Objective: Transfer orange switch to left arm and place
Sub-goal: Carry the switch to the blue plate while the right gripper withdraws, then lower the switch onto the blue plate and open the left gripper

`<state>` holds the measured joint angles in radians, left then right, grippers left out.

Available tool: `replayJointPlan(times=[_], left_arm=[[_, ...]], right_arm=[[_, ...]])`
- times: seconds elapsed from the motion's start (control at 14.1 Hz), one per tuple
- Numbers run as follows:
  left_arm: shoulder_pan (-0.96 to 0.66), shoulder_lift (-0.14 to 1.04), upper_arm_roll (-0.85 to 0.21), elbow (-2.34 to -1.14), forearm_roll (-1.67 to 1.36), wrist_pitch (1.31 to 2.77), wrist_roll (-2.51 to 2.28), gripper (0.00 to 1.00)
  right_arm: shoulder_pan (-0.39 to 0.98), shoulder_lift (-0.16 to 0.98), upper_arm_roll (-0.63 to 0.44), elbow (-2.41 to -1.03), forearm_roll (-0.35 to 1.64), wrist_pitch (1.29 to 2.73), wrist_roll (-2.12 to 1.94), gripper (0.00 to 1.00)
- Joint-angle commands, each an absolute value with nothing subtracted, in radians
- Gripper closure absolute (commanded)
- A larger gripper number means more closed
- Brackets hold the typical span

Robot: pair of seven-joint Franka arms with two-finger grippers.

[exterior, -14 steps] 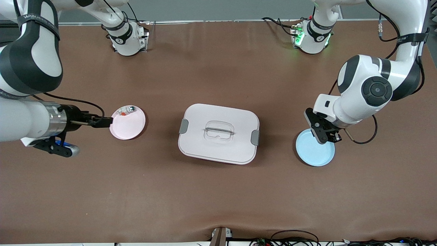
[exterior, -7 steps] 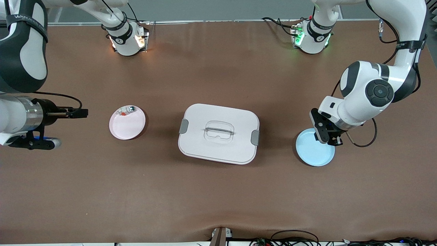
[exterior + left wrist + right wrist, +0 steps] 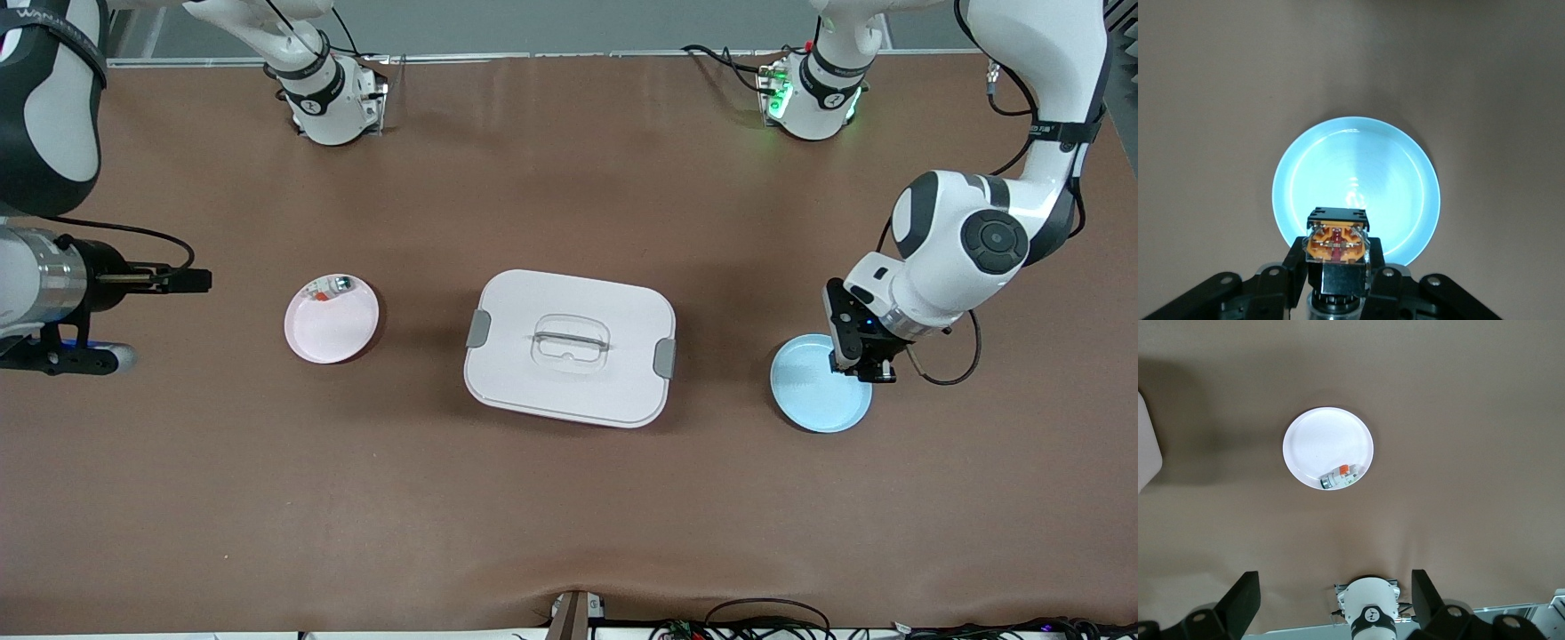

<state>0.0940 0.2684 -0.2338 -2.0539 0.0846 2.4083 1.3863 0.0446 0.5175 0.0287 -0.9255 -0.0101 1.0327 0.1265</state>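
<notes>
My left gripper (image 3: 1337,267) pinches the orange switch (image 3: 1337,241) over the blue plate (image 3: 1405,173); releasing high risks bounce-out. Right gripper (image 3: 1331,603) waits, spread.

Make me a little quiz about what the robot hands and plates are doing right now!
1. True or false: the left hand holds the orange switch over the blue plate.
2. What lies on the pink plate? A) a small clear part B) nothing C) the box
3. Fill in: the box sits between the two ____.

Key: 1 true. 2 A, the small clear part. 3 plates. The right hand is open, off the pink plate.
</notes>
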Motion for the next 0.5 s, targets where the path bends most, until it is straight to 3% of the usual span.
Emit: replayJointPlan(times=[0.0, 0.43], left_arm=[[0.129, 0.287, -0.248, -2.068, 0.089, 2.451, 1.465, 1.0], [0.13, 0.343, -0.249, -2.123, 0.089, 2.588, 1.543, 1.0]], right_arm=[[0.029, 0.505, 0.035, -0.936, -0.051, 1.025, 0.045, 0.0], [0.031, 0.495, 0.021, -0.934, -0.064, 1.035, 0.052, 0.0]])
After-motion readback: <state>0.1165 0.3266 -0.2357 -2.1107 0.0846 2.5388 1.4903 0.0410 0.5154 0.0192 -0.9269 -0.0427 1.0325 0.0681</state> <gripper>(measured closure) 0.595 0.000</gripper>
